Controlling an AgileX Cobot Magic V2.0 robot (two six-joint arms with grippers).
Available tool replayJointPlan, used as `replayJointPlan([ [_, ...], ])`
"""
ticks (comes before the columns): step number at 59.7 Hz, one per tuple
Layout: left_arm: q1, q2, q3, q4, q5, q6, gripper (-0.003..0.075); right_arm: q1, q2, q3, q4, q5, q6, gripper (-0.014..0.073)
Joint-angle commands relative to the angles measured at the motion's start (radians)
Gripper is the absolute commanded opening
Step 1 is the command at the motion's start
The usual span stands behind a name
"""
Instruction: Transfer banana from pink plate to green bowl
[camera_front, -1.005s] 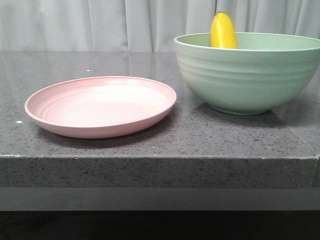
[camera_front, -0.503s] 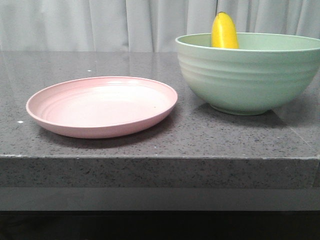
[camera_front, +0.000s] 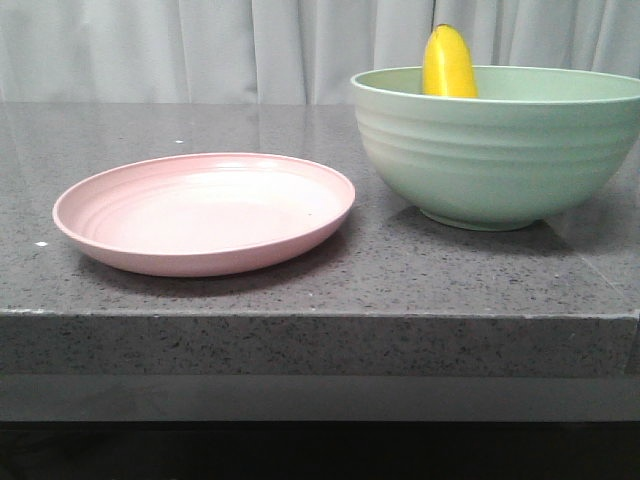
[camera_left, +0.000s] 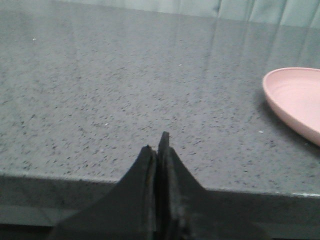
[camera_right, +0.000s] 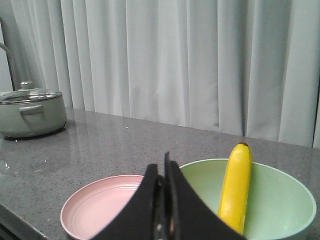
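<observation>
The banana (camera_front: 447, 64) leans upright inside the green bowl (camera_front: 495, 150) at the right of the front view, its dark tip above the rim. It also shows in the right wrist view (camera_right: 234, 187), resting against the bowl's wall (camera_right: 280, 195). The pink plate (camera_front: 205, 212) sits empty to the left of the bowl; it also shows in the right wrist view (camera_right: 102, 207) and its edge in the left wrist view (camera_left: 295, 100). My right gripper (camera_right: 163, 170) is shut and empty, held back from the plate and bowl. My left gripper (camera_left: 156, 146) is shut and empty, near the counter's front edge.
A grey lidded pot (camera_right: 31, 111) stands on the speckled counter (camera_front: 300, 290), away from the plate. A pale curtain (camera_front: 200, 45) hangs behind the counter. The counter's front edge (camera_front: 320, 318) runs across the front view below the plate.
The front view shifted very slightly a second ago, then held still. The banana, plate and bowl have not moved.
</observation>
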Motion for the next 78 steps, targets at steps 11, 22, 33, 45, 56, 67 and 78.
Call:
replayJointPlan([
  [11, 0.047, -0.022, 0.039, -0.014, -0.198, -0.002, -0.002, -0.005, 0.011, -0.025, 0.027, -0.02, -0.011, -0.0062],
  [22, 0.047, -0.022, 0.039, -0.014, -0.291, -0.002, -0.002, -0.005, 0.011, -0.025, 0.027, -0.02, -0.011, -0.0062],
  [33, 0.047, -0.022, 0.039, -0.014, -0.289, -0.002, -0.002, -0.005, 0.011, -0.025, 0.027, -0.02, -0.011, -0.0062],
  [45, 0.047, -0.022, 0.039, -0.014, -0.289, -0.002, -0.002, -0.005, 0.011, -0.025, 0.027, -0.02, -0.011, -0.0062],
  [56, 0.047, -0.022, 0.039, -0.014, -0.289, -0.002, -0.002, -0.005, 0.011, -0.025, 0.027, -0.02, -0.011, -0.0062],
  [67, 0.047, -0.022, 0.039, -0.014, -0.289, -0.002, -0.002, -0.005, 0.011, -0.025, 0.027, -0.02, -0.011, -0.0062],
  [78, 0.047, -0.022, 0.039, -0.014, -0.289, -0.002, -0.002, -0.005, 0.011, -0.025, 0.027, -0.02, -0.011, -0.0062],
])
